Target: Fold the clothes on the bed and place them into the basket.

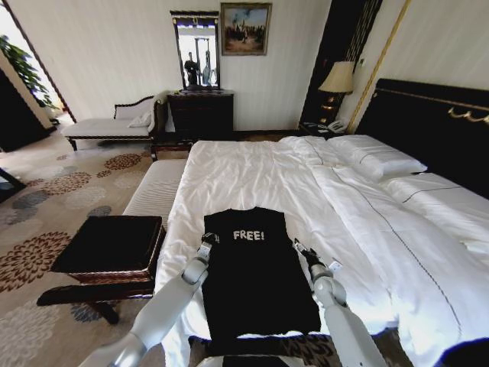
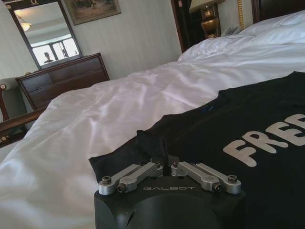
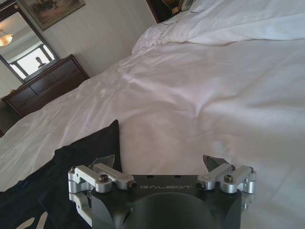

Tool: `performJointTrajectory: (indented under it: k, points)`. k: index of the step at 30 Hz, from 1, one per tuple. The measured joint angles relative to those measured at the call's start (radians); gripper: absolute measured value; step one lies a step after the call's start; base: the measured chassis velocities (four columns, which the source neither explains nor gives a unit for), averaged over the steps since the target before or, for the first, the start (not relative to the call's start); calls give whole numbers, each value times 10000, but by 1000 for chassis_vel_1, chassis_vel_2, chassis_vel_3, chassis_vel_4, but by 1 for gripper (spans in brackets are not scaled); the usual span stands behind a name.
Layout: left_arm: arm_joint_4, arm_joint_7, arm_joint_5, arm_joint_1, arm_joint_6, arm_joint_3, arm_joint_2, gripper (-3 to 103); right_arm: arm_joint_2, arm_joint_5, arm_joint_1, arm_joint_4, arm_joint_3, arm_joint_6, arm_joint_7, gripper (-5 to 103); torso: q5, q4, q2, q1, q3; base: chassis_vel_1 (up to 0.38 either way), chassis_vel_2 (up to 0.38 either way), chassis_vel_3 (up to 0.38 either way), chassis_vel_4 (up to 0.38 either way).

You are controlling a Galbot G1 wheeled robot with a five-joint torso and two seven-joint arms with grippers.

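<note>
Left gripper (image 2: 169,167) is clenched on the sleeve fold of the T-shirt (image 1: 256,267), which lies flat on the bed (image 1: 252,172) between both pincers; right gripper (image 3: 159,164) sits spread at its opposite edge; limp, light cloth, best pinched at the shoulders.

white bed (image 1: 260,176), black T-shirt (image 1: 256,275), pillows (image 1: 374,157)

The T-shirt (image 1: 256,271) has its hem above the head view's bottom edge; in the left wrist view its lettering (image 2: 267,143) runs off the side.
</note>
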Motion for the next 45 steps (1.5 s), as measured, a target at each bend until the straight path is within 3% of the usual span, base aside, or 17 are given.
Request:
performJointTrajectory:
  k: [2,5,8,9,12,16,18,19,20,21,23,26,30,33,35,41,45]
  points:
    - [-64,-164,-137,6,119,115,10,9,-7,21,21,27,-4,0,14,100,-3,0,0,0,0,0,0,0,0]
    - [-251,-224,-216,93,157,176,112,15,-7,20,17,39,-12,-1,23,100,-1,-1,0,0,0,0,0,0,0]
    - [-650,-238,-152,347,136,196,405,30,-22,0,-19,21,-19,-1,26,100,-1,0,0,-1,0,0,0,0,0]
    - [-650,-238,-152,347,136,196,405,30,-22,0,-19,21,-19,-1,26,100,-1,0,0,-1,0,0,0,0,0]
    - [-1296,-23,-67,676,-218,157,761,47,-40,-6,-23,14,-32,-1,25,100,-1,2,-1,0,0,0,0,0,0]
    - [-1988,197,-373,923,-517,25,997,58,-46,-6,-49,37,-36,-3,25,100,-1,0,0,0,0,0,0,0,0]
    - [-2526,299,-1285,1087,-512,-167,1149,69,-51,-6,-73,70,-42,-8,25,100,-1,1,1,0,0,0,0,0,0]
    - [-2723,258,-1972,1145,-350,-341,1160,69,-52,-7,-86,82,-44,-9,25,100,-1,0,1,-1,-1,0,0,0,0]
    - [-2723,258,-1972,1145,-350,-341,1160,69,-52,-7,-86,82,-44,-9,25,100,-1,0,1,-1,-1,0,0,0,0]
    - [-2824,136,-2474,1173,-188,-491,1145,74,-53,-7,-94,93,-46,-12,26,100,-1,1,1,-1,-1,0,0,0,0]
    - [-2742,-330,-4052,1092,293,-1086,947,85,-61,-20,-145,126,-53,-17,29,100,-2,2,1,-1,-1,0,0,0,0]
    - [-2288,-552,-4862,823,495,-1488,805,96,-65,-49,-211,159,-52,-19,32,100,0,0,0,0,0,0,0,0,0]
    - [-1301,-539,-5882,209,666,-1893,527,100,-74,-105,-368,216,-30,-22,36,100,-1,3,0,0,0,0,0,0,0]
    - [-790,-435,-6256,-145,732,-1950,317,100,-88,-118,-444,233,-9,-22,36,100,0,0,1,0,0,0,0,0,0]
    - [141,-290,-6512,-594,796,-1984,-27,100,-115,-119,-521,275,1,-22,43,100,1,0,0,0,0,0,0,0,0]
    - [1809,147,-6673,-1328,835,-2080,-652,100,-221,-106,-585,339,5,-22,53,100,-1,-1,0,0,0,0,0,0,0]
    - [2891,839,-6531,-1847,679,-2054,-1058,100,-343,-47,-486,285,13,-15,54,100,1,1,0,0,1,0,0,0,0]
